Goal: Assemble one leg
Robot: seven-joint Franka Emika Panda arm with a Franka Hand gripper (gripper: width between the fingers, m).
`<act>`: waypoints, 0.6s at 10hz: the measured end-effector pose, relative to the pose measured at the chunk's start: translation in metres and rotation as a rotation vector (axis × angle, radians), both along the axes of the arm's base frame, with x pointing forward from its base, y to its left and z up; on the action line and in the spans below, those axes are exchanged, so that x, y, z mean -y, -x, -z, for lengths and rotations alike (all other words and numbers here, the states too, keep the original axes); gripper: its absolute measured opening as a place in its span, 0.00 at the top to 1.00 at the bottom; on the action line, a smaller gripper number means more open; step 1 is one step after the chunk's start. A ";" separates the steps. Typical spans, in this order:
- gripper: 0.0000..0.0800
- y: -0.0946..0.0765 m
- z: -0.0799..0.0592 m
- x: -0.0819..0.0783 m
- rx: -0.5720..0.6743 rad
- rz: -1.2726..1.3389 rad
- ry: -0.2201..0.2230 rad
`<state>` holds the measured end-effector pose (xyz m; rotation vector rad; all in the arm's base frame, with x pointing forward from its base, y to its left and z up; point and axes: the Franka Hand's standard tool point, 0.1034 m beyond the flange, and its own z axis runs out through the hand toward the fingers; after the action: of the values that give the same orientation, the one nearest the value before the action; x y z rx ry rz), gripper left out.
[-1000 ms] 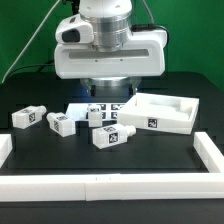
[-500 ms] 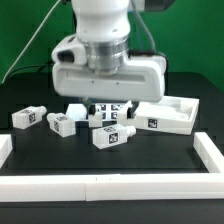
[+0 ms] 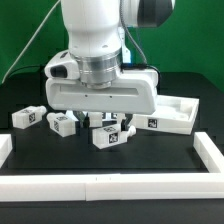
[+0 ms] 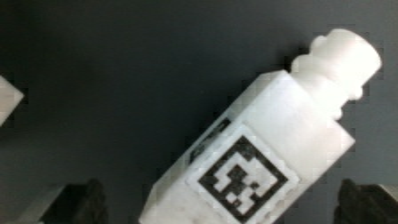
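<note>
Two fingertips [image 4: 80,205] of the gripper [image 4: 222,203] are sitting wide apart, gripping nothing, straddling the leg [image 4: 267,140], which is lying skewed betw. them near the centre of the table [image 3: 150,165]. I'm expecting trouble if they're closing now: corners catching, leg twisting or squirting toward its neighbour [image 3: 62,123].

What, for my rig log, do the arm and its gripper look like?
The arm is white and rounded, with a dark joint cap and a grey ring at the wrist. The gripper has a wide, boxy white body; its fingertips are dark. A thin black cable runs behind.
</note>
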<state>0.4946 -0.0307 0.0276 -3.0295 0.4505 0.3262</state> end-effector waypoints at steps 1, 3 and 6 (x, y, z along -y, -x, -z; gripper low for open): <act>0.19 0.001 0.005 -0.001 -0.012 0.053 0.010; 0.19 0.005 0.016 -0.007 -0.031 0.181 0.031; 0.35 0.005 0.016 -0.008 -0.030 0.171 0.029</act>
<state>0.4895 -0.0229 0.0112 -2.9898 0.7162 0.3572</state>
